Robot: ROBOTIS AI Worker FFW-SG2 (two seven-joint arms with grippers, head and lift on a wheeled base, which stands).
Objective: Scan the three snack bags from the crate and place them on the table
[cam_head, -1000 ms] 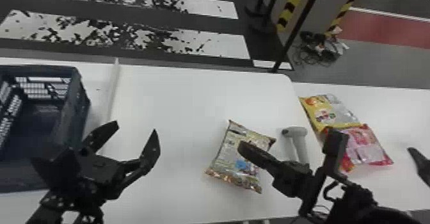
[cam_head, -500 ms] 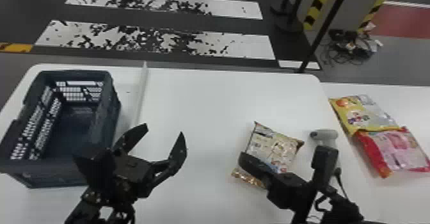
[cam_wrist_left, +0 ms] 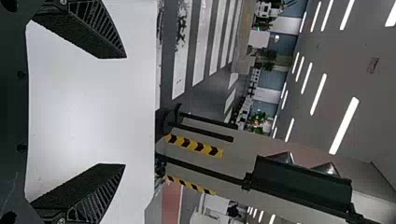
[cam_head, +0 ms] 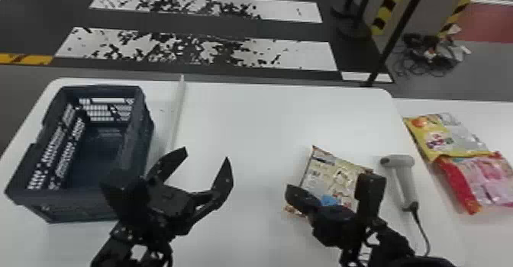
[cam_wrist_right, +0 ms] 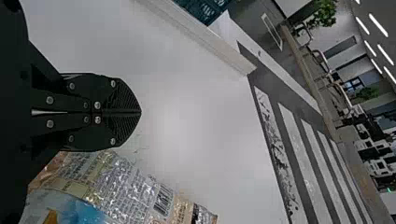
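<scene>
On the table [cam_head: 248, 121] near the scanner [cam_head: 402, 176], what seems the last snack bag [cam_head: 324, 171] lies barcode up, probably awaiting its scan, which calls for the right gripper [cam_wrist_right: 139, 112], jaws together, to open for the scanner, while the left gripper [cam_head: 206, 154] hangs agape.

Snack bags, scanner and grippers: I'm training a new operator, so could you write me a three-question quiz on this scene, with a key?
1. True or false: the left gripper is open, with nothing between its fingers.
2. Going from the robot's left to right, what lies between the tan snack bag and the yellow snack bag?
A) the crate
B) the scanner
C) the pink snack bag
3. Fill in: the right gripper is ____.

Key: 1 true; 2 B; 3 shut
</scene>
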